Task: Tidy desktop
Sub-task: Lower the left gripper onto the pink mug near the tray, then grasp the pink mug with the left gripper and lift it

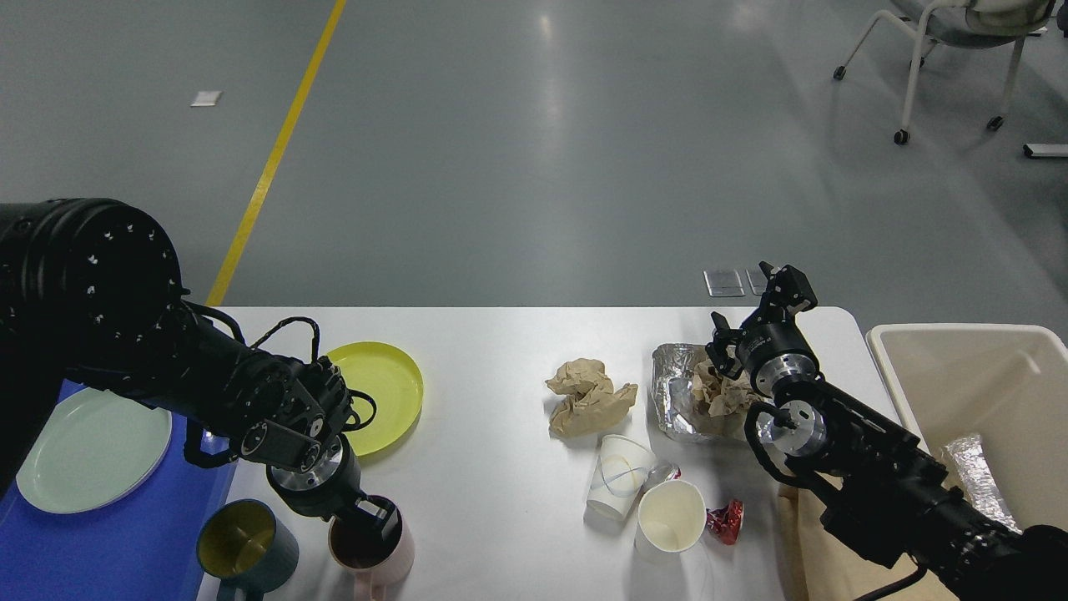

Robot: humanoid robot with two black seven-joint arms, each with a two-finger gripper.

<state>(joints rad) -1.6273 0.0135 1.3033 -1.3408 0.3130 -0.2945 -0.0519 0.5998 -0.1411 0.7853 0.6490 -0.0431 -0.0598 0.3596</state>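
Left hand [373,519] dipped into the mouth of the pink mug [373,547] at the near edge of the surface [492,492], one finger inside the rim; width of the gap impossible to tell from this angle. Right hand [755,313] raised above the far right corner, fingers spread wide, holding nothing, just behind a sheet of crinkled foil [677,392] with brown paper in it. White, smooth, matte, round-cornered, spanning the lower middle of the view, between a blue tray [117,534] at left and a beige bin [959,376] at right. Open room in the centre, between the glossy yellow plate [384,388] and a crumpled brown paper wad [588,399]. Two paper cups [642,492] and a red wrapper [724,520] near the front edge. Teal mug [246,547] just left of the pink one. Pale green plate [92,446] on the tray. Beyond, grey polished floor with a yellow line [275,159] and a wheeled chair [943,50].
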